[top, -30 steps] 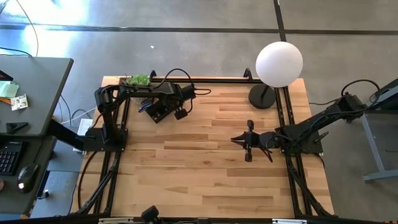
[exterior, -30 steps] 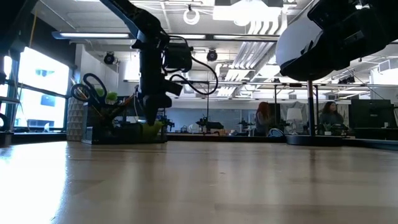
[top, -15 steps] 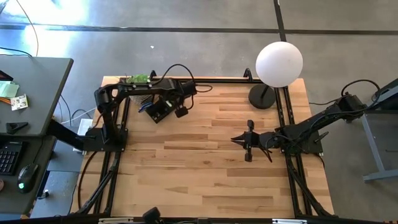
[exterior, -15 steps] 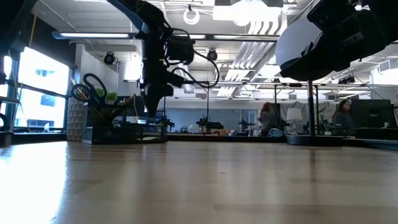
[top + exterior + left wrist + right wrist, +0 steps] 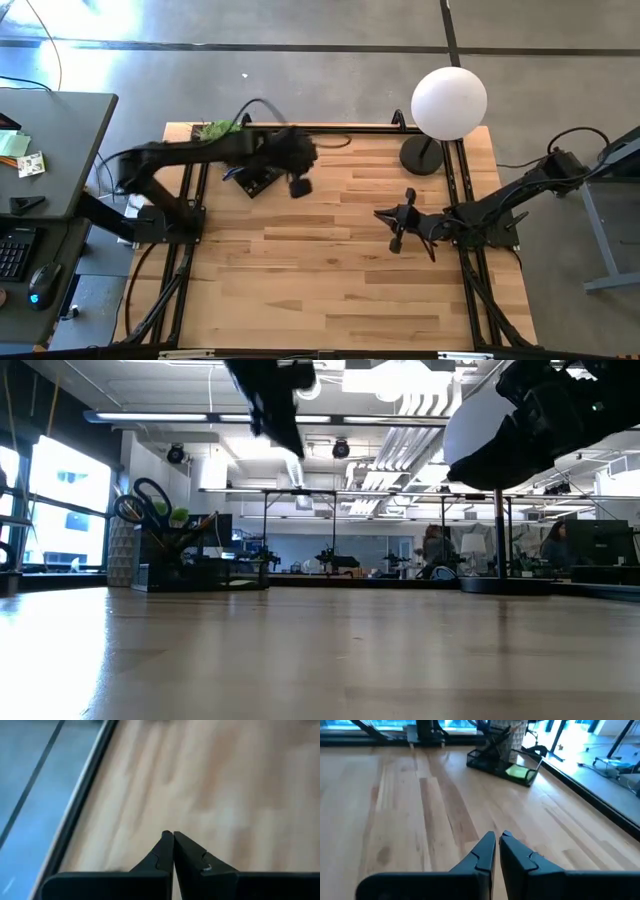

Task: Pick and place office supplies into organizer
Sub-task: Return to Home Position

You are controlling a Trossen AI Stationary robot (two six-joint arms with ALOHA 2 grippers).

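Note:
The dark organizer [image 5: 252, 178] stands near the table's far left; it also shows in the low view as the organizer [image 5: 190, 568] and in the right wrist view as the organizer [image 5: 500, 760]. Scissors [image 5: 150, 500] stick up out of it, and a yellow-green sticky pad [image 5: 519, 771] lies in its low tray. My left gripper [image 5: 173, 837] is shut and empty. It is raised high over the table just right of the organizer [image 5: 296, 168] and shows blurred at the top of the low view [image 5: 275, 400]. My right gripper [image 5: 499, 838] is shut and empty, hovering at the table's right middle [image 5: 380, 214].
A white globe lamp [image 5: 449, 102] with a black round base [image 5: 422, 155] stands at the far right corner. A small green plant [image 5: 217, 129] sits at the far edge behind the organizer. Bare wood fills the table's middle and near side. People show in the room beyond [image 5: 432, 548].
My left gripper has risen quickly from the organizer to well above it, tipping up from pointing steeply down and drifting a little toward the table's right; it has stayed shut. My right gripper has rolled a little in place.

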